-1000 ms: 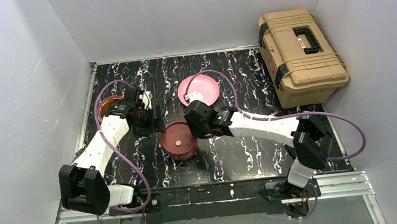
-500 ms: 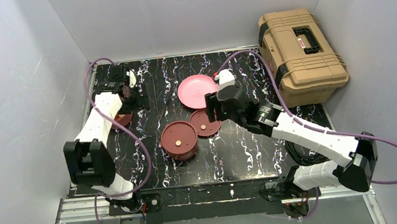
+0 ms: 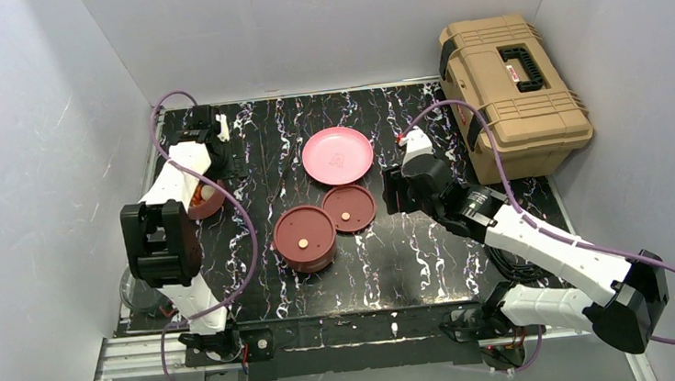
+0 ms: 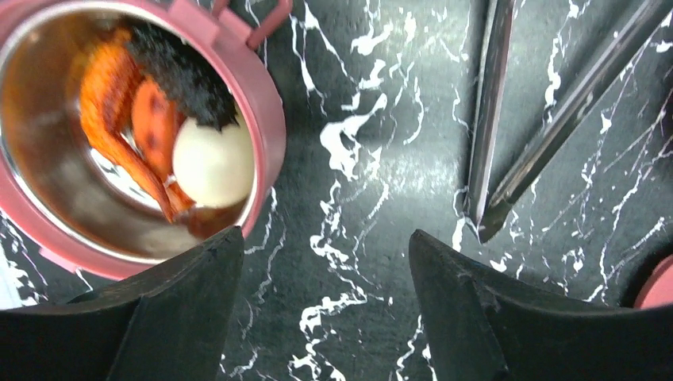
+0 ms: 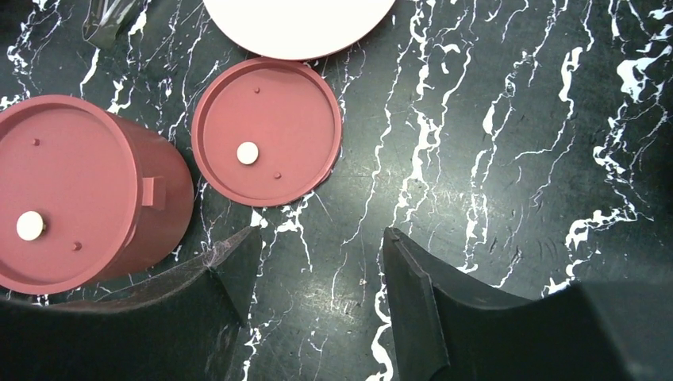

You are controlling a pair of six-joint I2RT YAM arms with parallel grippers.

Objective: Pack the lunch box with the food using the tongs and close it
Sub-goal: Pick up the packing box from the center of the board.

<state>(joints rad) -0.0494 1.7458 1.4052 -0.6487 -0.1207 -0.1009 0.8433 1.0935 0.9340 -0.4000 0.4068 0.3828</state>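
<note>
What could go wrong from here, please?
The tongs lie flat on the table; the open left pincer might slip off such thin blades.
Reaching for them, it could bump the open bowl of food beside it.
The loose lid lies flat beside the covered bowl, leaving the right pincer little edge to grip.

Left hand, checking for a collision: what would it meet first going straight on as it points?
Probably bare table, between the food bowl and the tongs, though depth is unclear.
</note>
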